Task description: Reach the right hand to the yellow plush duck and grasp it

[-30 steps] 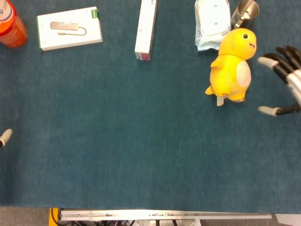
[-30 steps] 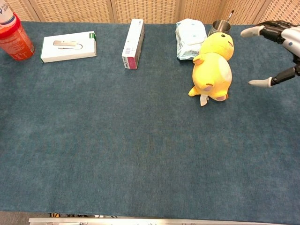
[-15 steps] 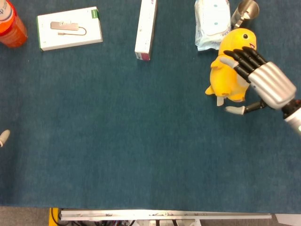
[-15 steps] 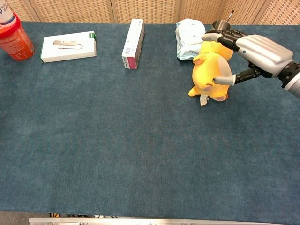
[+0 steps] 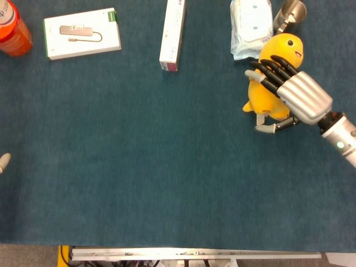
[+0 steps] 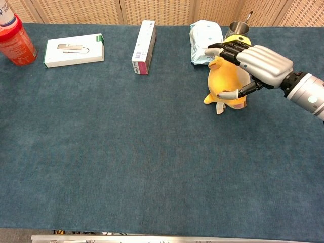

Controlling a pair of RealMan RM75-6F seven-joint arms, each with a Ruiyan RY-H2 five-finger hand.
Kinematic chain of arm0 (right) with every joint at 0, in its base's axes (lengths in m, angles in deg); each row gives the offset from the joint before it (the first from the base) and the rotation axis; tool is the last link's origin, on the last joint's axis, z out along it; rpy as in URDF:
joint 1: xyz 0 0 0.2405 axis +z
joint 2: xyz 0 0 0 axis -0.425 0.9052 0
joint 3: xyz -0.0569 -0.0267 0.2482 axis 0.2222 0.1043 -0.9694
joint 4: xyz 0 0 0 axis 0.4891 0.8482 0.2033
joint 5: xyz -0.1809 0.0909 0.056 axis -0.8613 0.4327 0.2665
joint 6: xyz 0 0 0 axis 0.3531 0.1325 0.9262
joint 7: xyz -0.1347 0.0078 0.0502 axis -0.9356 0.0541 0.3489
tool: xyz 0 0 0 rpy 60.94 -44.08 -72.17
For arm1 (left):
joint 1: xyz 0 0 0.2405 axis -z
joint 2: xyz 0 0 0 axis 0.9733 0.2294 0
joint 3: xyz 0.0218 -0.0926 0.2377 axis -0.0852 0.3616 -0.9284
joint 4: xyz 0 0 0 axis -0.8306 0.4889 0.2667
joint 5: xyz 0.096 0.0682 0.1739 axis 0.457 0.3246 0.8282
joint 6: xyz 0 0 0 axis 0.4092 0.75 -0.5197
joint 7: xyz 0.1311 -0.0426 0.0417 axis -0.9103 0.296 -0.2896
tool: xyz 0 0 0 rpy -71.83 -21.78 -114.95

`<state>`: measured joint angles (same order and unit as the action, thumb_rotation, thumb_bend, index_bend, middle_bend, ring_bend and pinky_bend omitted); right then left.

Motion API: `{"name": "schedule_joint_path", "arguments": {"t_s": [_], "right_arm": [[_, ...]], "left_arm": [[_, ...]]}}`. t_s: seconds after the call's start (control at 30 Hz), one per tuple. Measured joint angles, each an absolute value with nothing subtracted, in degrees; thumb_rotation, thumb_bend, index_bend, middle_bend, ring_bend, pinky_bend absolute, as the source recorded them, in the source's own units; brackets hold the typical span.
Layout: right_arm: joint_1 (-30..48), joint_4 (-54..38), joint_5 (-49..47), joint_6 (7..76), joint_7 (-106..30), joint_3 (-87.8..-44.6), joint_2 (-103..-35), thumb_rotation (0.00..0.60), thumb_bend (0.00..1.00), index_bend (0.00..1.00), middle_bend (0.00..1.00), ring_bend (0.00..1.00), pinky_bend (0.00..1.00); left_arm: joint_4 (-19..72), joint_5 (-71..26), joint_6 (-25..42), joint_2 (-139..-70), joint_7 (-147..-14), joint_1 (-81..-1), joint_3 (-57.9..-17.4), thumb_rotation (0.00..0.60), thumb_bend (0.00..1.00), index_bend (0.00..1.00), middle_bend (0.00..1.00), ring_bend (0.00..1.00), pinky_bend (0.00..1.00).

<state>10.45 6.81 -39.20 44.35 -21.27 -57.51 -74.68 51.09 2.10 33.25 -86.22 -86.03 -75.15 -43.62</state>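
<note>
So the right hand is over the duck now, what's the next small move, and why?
Probably close the fingers. The right hand is draped over the yellow duck, fingers spread across its body and thumb under its base, but they look apart, not yet squeezing the plush. Curling them in should secure the grasp.

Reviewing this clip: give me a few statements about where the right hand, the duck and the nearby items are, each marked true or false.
1. The right hand is over the yellow plush duck, fingers draped across its body. True.
2. The duck has been lifted off the table. False: it lies on the blue cloth.
3. The metal cup stands beyond the duck's head. True.
4. The red bottle is right beside the duck. False: it is at the far left edge.
5. The wipes pack lies next to the duck. True.
</note>
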Motion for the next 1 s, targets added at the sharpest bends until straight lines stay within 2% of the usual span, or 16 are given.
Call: {"name": "schedule_joint_path", "arguments": {"t_s": [0.7, 1.0], "right_arm": [[11.9, 28.3, -40.5, 46.9, -19.0, -53.0, -85.7, 0.150, 0.00, 0.00, 0.04, 0.00, 0.00], [14.5, 37.7, -40.4, 47.4, -16.5, -52.6, -91.3, 0.149, 0.00, 0.00, 0.04, 0.00, 0.00]], "left_arm": [[51.5, 1.6, 32.7, -85.6, -84.7, -75.4, -43.6, 0.600, 0.15, 0.09, 0.06, 0.01, 0.03], [52.0, 1.0, 31.3, -85.6, -84.7, -74.8, -43.6, 0.600, 0.15, 0.09, 0.06, 0.01, 0.03]]}}
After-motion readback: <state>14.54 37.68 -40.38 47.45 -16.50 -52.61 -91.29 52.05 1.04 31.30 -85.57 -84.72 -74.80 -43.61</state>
